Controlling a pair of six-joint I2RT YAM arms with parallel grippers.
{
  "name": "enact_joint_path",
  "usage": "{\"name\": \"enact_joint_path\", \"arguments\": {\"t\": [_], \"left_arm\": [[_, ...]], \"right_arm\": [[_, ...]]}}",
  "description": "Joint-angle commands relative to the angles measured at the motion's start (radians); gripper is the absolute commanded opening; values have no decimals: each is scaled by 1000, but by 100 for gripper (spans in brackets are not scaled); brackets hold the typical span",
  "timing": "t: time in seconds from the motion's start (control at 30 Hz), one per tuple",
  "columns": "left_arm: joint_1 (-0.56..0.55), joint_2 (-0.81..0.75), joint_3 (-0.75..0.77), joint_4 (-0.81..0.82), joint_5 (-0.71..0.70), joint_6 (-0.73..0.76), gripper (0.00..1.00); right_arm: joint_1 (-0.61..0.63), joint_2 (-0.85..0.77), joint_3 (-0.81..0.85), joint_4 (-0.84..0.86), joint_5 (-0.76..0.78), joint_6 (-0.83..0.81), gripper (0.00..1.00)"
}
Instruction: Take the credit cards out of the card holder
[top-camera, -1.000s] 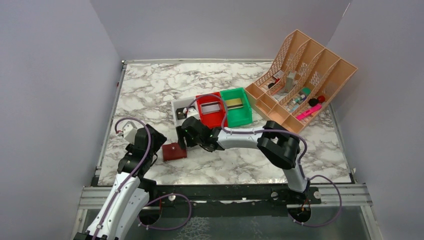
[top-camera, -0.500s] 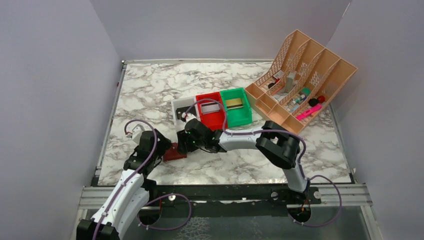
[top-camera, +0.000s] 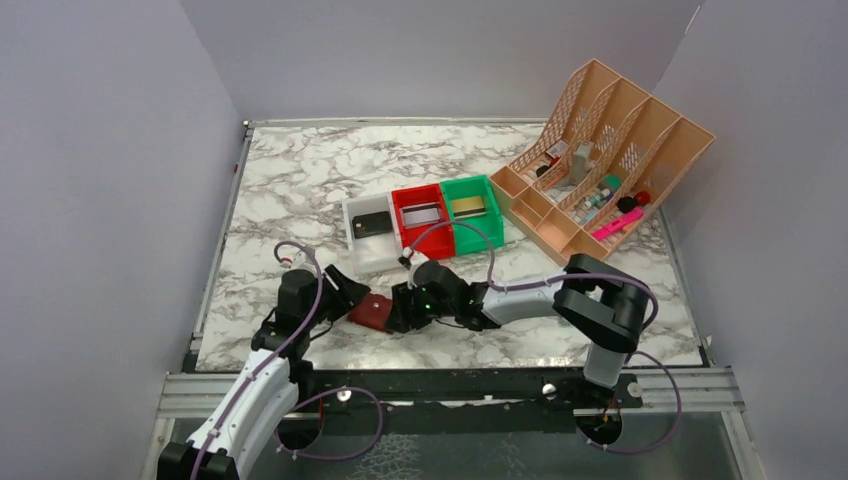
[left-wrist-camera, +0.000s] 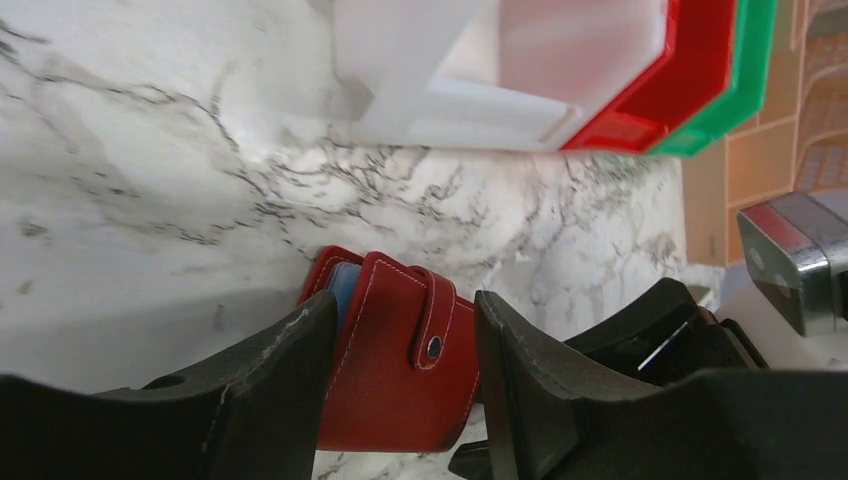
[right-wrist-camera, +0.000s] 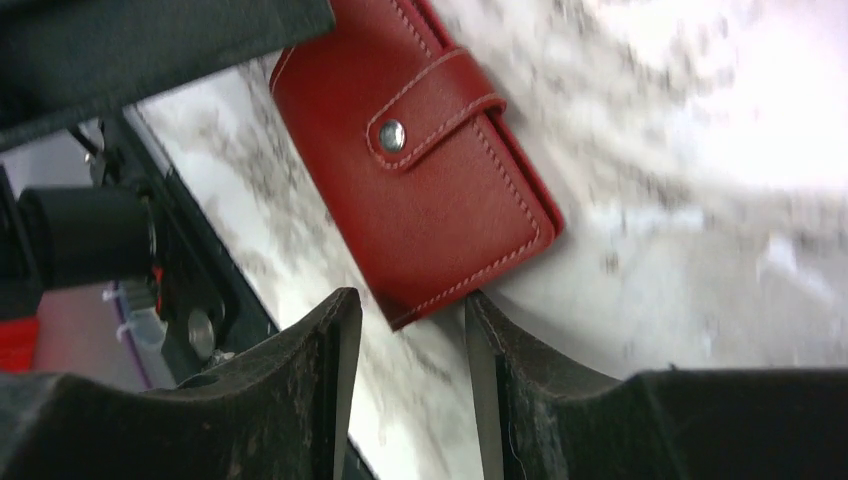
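Marble table (top-camera: 300, 170): bins (top-camera: 375, 257), organizer (top-camera: 610, 150), card holder (top-camera: 372, 312)

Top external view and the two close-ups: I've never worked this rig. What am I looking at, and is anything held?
The wide picture comes from a fixed camera above and behind two robot arms bolted at the table's near edge. The close-ups come from a camera on each wrist, so the black prongs at the bottom are that hand's own fingers.

On the marble table stand a white bin, a red bin and a green bin, each with a card inside, and an orange rack of oddments.

The dark-red card holder lies near the front, snapped shut. The left hand straddles it, and the right hand has its corner between the fingers. I cannot tell whether either grips it.
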Motion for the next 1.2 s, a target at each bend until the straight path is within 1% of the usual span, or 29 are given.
{"name": "enact_joint_path", "arguments": {"t": [0.0, 0.13, 0.23, 0.37, 0.43, 0.5, 0.6, 0.7, 0.73, 0.8, 0.87, 0.93, 1.07, 1.17], "left_arm": [[-22, -21, -34, 71, 211, 3, 55], [-74, 3, -38, 110, 208, 4, 55], [-127, 99, 2, 148, 207, 23, 55], [-226, 236, 81, 161, 131, 75, 58], [-252, 268, 101, 157, 86, 78, 63], [-262, 268, 125, 121, 39, 92, 66], [-264, 200, 164, -14, -75, 97, 70], [-263, 70, 178, -171, -196, 75, 82], [-264, 23, 178, -203, -216, 69, 88], [-265, -52, 176, -248, -247, 47, 95], [-265, -94, 165, -253, -238, 23, 98], [-265, -100, 170, -268, -238, 9, 99], [-265, -76, 187, -284, -255, -3, 99], [-266, -52, 199, -271, -223, 7, 99]], "right_arm": [[34, -141, -151, 117, -13, 80, 47], [62, -261, -282, 117, 70, 125, 49], [67, -359, -344, 52, 148, 147, 51], [68, -479, -362, -84, 327, 148, 58], [67, -494, -332, -107, 365, 79, 63], [67, -465, -260, -169, 382, 2, 66], [66, -354, -114, -285, 416, -77, 67], [66, -233, 6, -344, 407, -118, 67], [66, -202, 32, -349, 391, -126, 66], [67, -157, 63, -342, 367, -132, 66], [66, -133, 70, -331, 356, -133, 66], [67, -119, 73, -333, 343, -138, 66], [67, -109, 52, -334, 323, -124, 65], [65, -127, 10, -334, 324, -79, 62]]}}
